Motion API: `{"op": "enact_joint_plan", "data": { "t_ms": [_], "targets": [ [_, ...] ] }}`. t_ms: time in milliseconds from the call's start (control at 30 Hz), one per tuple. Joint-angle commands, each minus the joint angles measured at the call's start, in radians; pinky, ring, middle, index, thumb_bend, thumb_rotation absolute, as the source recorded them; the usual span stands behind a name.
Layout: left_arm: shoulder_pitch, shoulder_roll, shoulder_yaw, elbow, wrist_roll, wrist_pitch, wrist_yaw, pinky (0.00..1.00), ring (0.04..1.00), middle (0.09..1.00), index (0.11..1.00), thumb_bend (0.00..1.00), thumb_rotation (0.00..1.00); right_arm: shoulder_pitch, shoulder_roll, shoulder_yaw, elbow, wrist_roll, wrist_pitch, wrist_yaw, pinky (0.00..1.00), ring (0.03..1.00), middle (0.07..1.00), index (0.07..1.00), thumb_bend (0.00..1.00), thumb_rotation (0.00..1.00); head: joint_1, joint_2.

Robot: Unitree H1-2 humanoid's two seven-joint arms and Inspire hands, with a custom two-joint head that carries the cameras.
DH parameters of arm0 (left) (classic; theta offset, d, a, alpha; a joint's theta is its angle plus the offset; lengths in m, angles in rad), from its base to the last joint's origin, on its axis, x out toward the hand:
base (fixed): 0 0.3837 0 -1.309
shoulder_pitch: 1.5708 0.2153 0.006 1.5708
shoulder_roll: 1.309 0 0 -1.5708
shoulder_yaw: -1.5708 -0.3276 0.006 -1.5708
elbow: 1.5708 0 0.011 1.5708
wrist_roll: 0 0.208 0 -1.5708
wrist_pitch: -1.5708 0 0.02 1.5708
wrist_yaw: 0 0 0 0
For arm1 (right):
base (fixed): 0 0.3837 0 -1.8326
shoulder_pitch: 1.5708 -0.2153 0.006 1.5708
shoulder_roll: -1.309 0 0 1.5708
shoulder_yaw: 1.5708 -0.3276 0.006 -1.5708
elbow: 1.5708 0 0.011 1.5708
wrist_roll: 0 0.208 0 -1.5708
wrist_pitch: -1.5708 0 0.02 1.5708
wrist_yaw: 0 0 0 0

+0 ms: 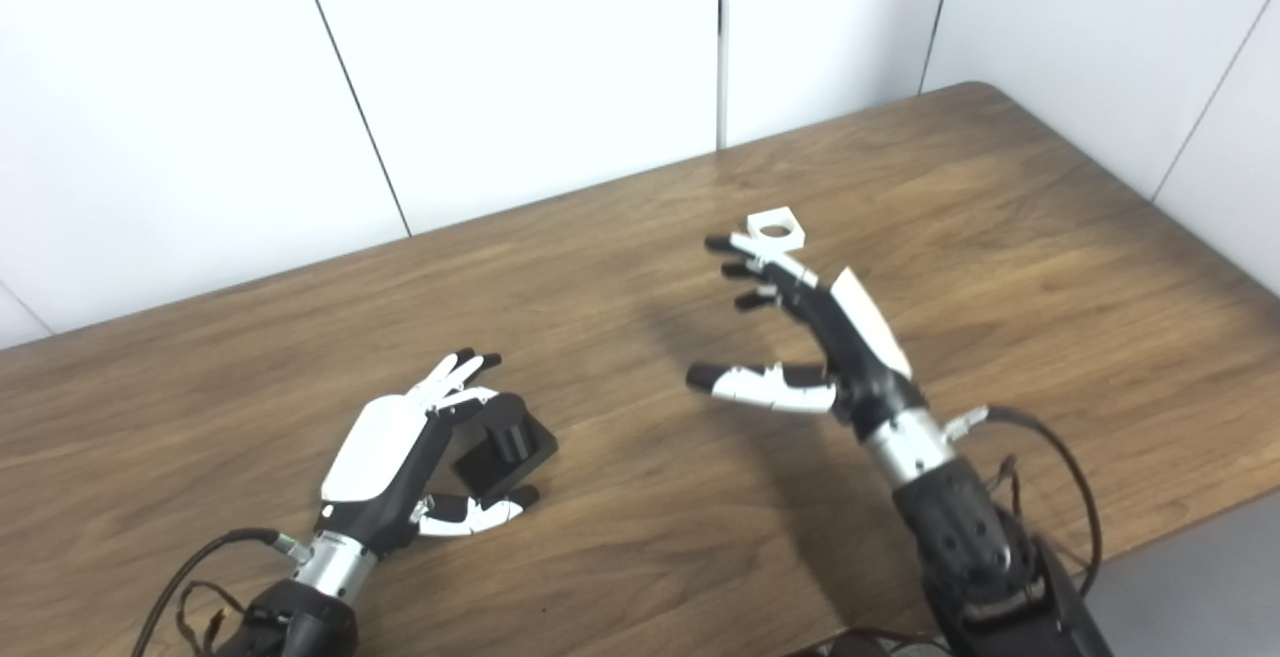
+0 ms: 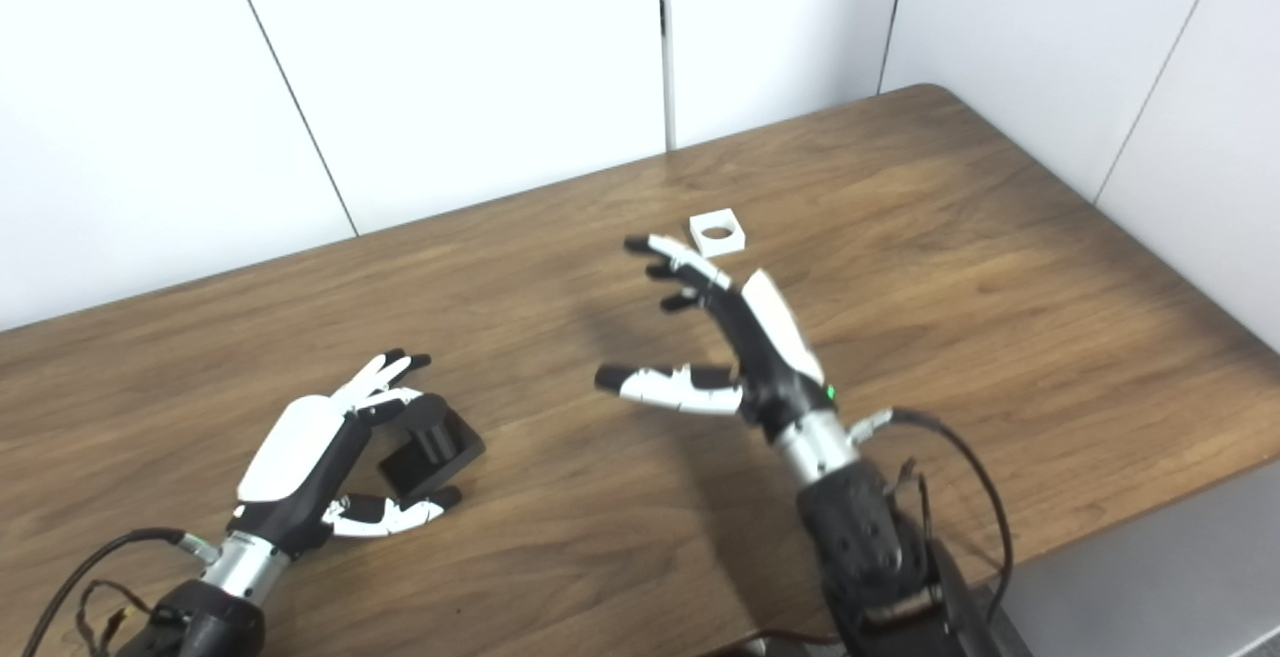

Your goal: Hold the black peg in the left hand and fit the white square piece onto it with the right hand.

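No text, label, brand mark, number or sign is showing legibly anywhere in either view.

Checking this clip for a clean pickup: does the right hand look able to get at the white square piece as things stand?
Probably yes. The right hand is open, fingers spread, just short of the white square piece, which lies flat on the table with nothing beside it or on it. No contact yet.
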Motion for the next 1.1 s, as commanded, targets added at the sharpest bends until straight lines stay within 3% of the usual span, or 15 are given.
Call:
{"op": "enact_joint_plan", "data": {
  "t_ms": [0, 300, 533, 867, 1067],
  "targets": [
    [0.042, 0.052, -0.021, 0.092, 0.056, 0.053, -0.069, 0.91, 0.973, 0.936, 0.618, 0.94, 0.27, -0.075, -0.044, -0.032, -0.024, -0.001, -0.001, -0.013, 0.66, 0.817, 0.889, 0.81, 0.69, 0.33, -0.001, 0.001],
    [0.044, 0.047, -0.016, 0.093, 0.039, 0.022, -0.054, 0.91, 0.972, 0.932, 0.609, 0.9, 0.24, -0.157, -0.118, -0.055, -0.015, -0.008, 0.037, 0.008, 0.63, 0.812, 0.875, 0.793, 0.71, 0.34, 0.032, 0.006],
    [0.054, 0.038, -0.011, 0.084, 0.012, -0.022, -0.035, 0.9, 0.955, 0.918, 0.598, 0.84, 0.16, -0.124, -0.121, -0.056, -0.001, 0.007, 0.005, 0.007, 0.64, 0.783, 0.864, 0.79, 0.72, 0.36, 0.155, 0.022],
    [0.063, 0.0, -0.005, 0.074, 0.029, 0.014, -0.018, 0.91, 0.968, 0.939, 0.753, 0.87, 0.24, -0.095, -0.159, -0.082, 0.02, 0.053, -0.029, 0.005, 0.64, 0.799, 0.876, 0.797, 0.72, 0.38, 0.362, 0.042],
    [0.065, -0.011, 0.003, 0.053, 0.023, 0.049, -0.044, 0.93, 0.98, 0.943, 0.778, 0.87, 0.24, -0.092, -0.172, -0.086, 0.035, 0.059, -0.037, 0.003, 0.63, 0.794, 0.876, 0.81, 0.7, 0.34, 0.391, 0.049]
  ]
}}
